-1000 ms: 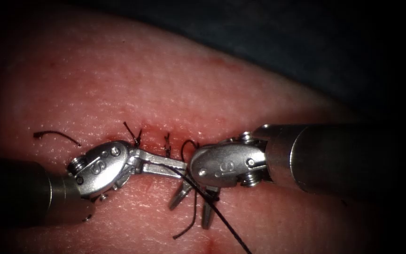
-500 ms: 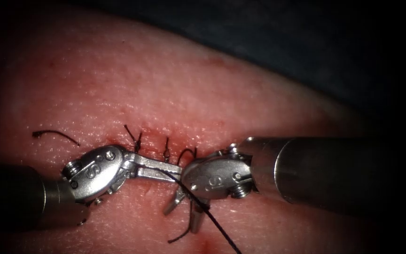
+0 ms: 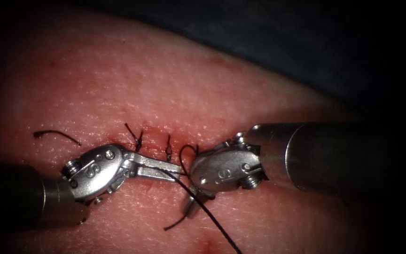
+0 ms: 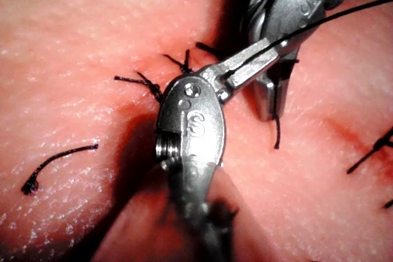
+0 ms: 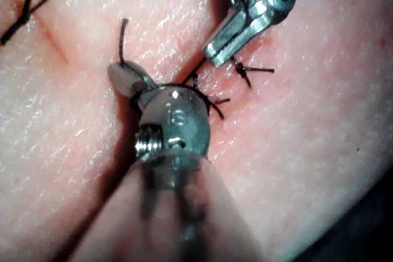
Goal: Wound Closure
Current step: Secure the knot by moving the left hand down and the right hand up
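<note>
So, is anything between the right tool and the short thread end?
Nothing visible stands between them: the right tool has its jaws shut on the short thread end. The left tool holds the long thread beside it.

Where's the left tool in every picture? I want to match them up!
Endoscope view: the left tool lies just below the stitched cut, shut on the thread, tips by the right tool.
Left wrist view: the left tool reaches away, thread in its jaws.
Right wrist view: it sits beyond the right tool, which grips a short thread end.
Shared landmark: the knotted stitch beside its tips.
</note>
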Controlling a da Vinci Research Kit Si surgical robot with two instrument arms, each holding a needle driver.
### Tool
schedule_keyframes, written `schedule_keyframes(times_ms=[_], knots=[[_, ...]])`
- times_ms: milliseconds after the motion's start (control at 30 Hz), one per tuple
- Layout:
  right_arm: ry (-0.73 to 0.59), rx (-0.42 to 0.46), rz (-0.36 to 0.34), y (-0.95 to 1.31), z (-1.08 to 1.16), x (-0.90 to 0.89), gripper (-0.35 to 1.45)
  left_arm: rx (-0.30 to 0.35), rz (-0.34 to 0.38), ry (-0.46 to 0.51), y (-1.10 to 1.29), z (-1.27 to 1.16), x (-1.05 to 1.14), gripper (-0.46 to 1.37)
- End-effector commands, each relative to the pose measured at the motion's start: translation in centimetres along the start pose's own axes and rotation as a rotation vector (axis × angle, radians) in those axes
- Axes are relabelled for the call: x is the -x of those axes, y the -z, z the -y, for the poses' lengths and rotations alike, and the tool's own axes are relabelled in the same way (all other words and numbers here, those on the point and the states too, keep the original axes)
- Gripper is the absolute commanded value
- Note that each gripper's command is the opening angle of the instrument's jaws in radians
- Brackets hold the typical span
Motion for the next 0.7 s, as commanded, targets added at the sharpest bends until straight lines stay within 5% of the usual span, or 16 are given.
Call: schedule_keyframes(times_ms=[33,700], knots=[[-0.002,0.019,-0.029,-0.01,0.00,0.04,-0.35,0.008,0.000,-0.001,0.00,-0.02,0.01,-0.35],[-0.115,0.160,-0.301,0.58,-0.02,0.33,-0.35,0.021,0.001,0.006,0.07,-0.13,0.03,-0.35]])
